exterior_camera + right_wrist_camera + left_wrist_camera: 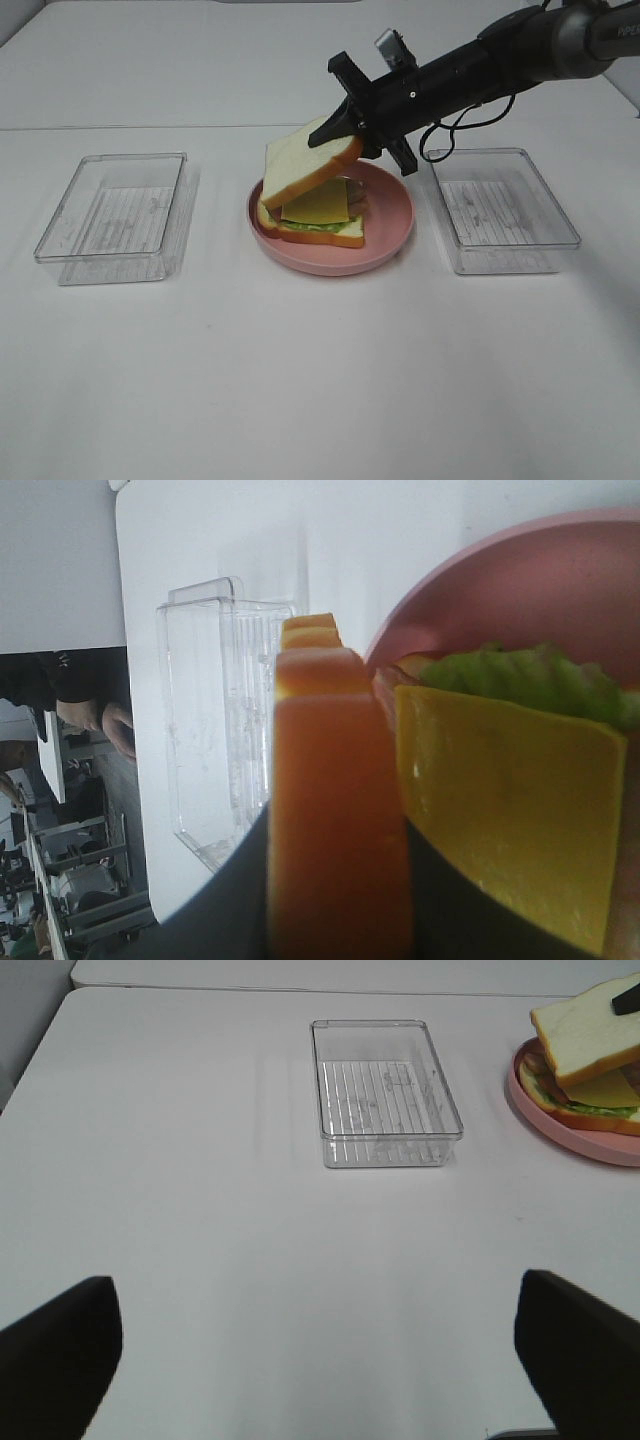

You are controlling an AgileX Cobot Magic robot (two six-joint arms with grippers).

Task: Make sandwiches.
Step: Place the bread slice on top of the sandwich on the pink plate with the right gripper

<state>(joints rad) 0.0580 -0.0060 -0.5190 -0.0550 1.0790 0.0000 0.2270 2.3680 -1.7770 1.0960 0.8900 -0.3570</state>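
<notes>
Smooth white table [300,380], ruffled lettuce [320,228]

The plate [385,245] sits mid-table, between two trays — the left tray [115,215] well apart on its left, the right tray [505,210] just beside it on the right. On the plate lies the lower bread slice [330,237], lettuce [305,228] and cheese [318,205] stacked on it. The top bread slice [305,165] hangs tilted above them — its left edge low, its far-right edge raised in the right gripper [345,125], which reaches in from the far right.
</notes>
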